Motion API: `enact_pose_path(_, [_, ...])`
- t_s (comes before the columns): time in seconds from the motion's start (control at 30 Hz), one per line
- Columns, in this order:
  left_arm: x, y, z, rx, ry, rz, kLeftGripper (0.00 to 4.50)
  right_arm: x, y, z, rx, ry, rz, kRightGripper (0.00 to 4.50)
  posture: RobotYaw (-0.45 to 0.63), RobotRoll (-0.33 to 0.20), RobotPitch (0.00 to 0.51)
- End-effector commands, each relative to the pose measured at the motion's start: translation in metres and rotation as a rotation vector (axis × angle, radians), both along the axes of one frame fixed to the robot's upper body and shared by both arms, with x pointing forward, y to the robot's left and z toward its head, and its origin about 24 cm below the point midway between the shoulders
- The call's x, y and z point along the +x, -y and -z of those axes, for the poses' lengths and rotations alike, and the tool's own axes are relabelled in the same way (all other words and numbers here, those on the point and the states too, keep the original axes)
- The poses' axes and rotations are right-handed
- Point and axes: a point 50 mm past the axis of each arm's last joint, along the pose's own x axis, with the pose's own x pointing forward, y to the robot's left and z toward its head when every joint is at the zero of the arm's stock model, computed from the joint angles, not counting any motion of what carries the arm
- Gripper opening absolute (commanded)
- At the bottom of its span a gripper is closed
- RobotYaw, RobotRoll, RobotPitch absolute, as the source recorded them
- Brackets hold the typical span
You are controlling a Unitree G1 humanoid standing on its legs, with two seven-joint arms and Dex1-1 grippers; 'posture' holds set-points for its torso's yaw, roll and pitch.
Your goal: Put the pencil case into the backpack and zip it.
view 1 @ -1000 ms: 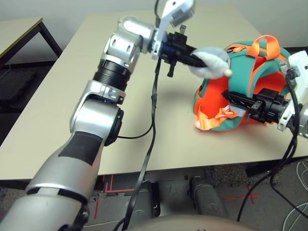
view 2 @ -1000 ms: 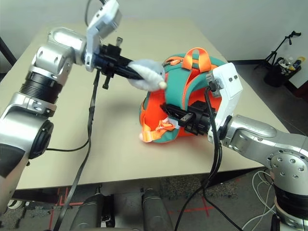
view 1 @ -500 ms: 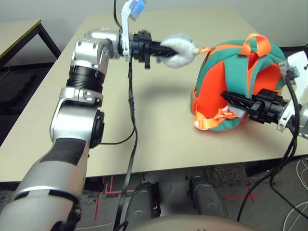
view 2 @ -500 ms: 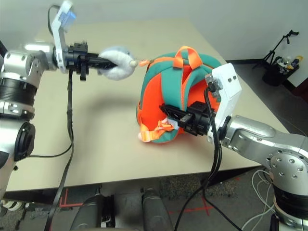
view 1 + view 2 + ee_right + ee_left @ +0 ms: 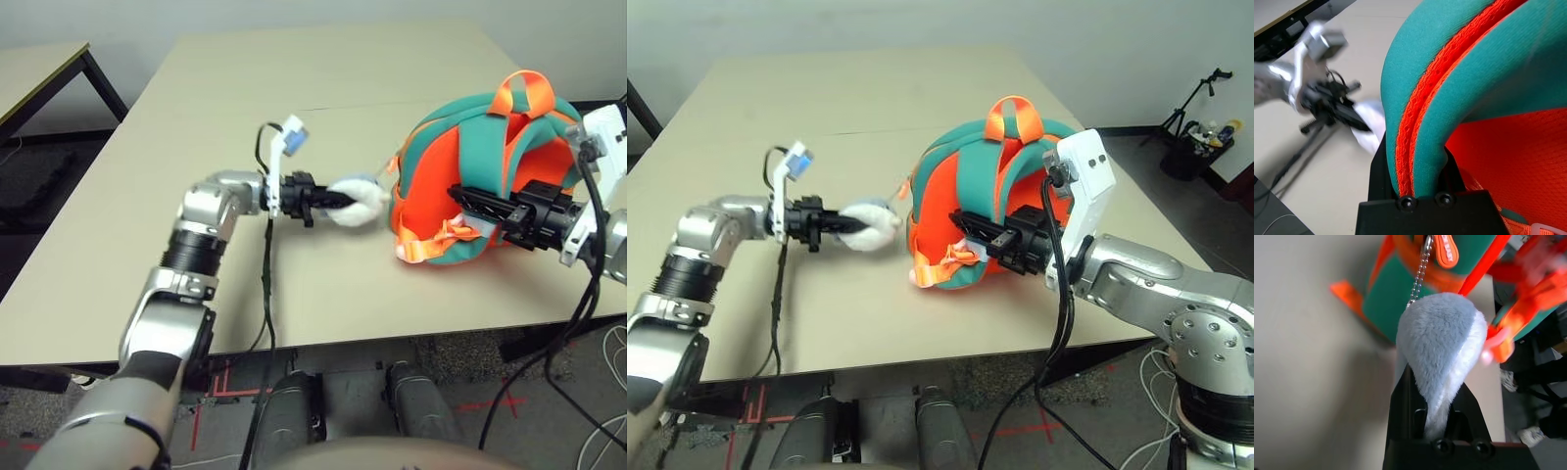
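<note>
Since the earlier frames the left arm has dropped from high above the bench to just over its surface, carrying the plush shark toy (image 5: 355, 203) down with it, and the backpack (image 5: 470, 186) has stayed at about the same height.

Left eye view: the left gripper (image 5: 328, 200) is clamped on the shark toy, just left of the backpack near the bench (image 5: 196, 117) top. The backpack, orange and teal, stands upright toward the right side of the bench, its orange top handle (image 5: 524, 90) up. The right gripper (image 5: 468, 200) reaches in from the right and pinches a teal strap on the backpack's front. No pencil case shows in any view.

Right eye view: the same scene; the orange buckle straps (image 5: 942, 266) trail onto the bench at the backpack's lower left.

Left wrist view: both black fingers (image 5: 1403, 406) squeeze the grey-white plush, and a small metal chain (image 5: 1419, 276) runs from the toy to an orange zip pull (image 5: 1445, 249) on the backpack.

Right wrist view: the gripper's fingers are closed around a padded teal strap (image 5: 1430, 132) edged in orange; the left arm with the toy is beyond.
</note>
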Motion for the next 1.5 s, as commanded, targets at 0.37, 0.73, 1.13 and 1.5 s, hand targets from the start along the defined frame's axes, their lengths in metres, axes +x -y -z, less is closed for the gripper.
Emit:
enact_pose_path(0.37, [0.005,0.006,-0.012,-0.039,0.047,-0.030,1.23,-0.005,0.000,0.004,-0.007,-0.029,-0.029,0.94,-0.15,0.000,0.068])
enact_pose_path(0.73, [-0.082,-0.063,-0.116,-0.105,-0.082,0.019,4.50,-0.057,0.076,-0.032,0.023,-0.399,0.090,4.49,-0.12,0.000,0.045])
enact_pose_path(1.13, [-0.055,-0.181,-0.083,0.052,0.064,-0.912,4.50,-0.058,0.171,-0.036,-0.069,-0.325,0.625,4.49,-0.09,0.000,0.034])
enact_pose_path(1.5, [-0.028,-0.222,-0.040,0.030,0.339,-1.454,4.50,0.027,0.203,0.021,-0.123,-0.033,0.774,4.49,0.01,0.000,0.019])
